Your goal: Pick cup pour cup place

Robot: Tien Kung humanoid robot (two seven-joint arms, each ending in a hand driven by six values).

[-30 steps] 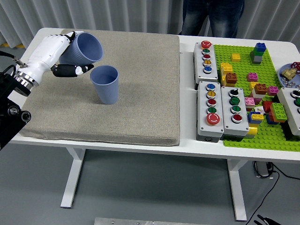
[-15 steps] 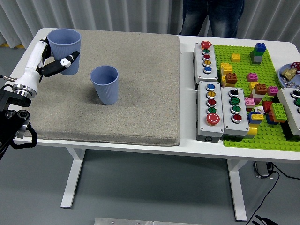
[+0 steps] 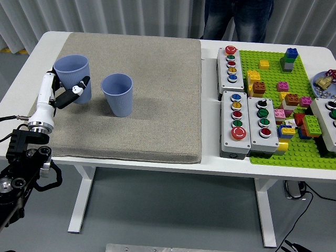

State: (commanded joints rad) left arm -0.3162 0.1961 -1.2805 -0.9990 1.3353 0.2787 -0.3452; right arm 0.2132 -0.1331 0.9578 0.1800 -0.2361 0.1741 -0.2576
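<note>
Left white five-fingered hand [image 3: 62, 93] wraps a blue plastic cup [image 3: 73, 77], fingers curled round its side, grasping it. Cup upright, low over the grey fabric mat [image 3: 152, 100], left part. Second blue plastic cup [image 3: 117, 94] stands upright just beside, not touching.

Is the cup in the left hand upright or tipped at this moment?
Upright. The held blue cup shows its round rim on top, gripped by the left hand, beside the other cup on the grey mat.

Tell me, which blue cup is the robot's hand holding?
The left cup, nearer the table's left edge. The left hand wraps its fingers around it, while the other cup stands alone on the mat.
</note>
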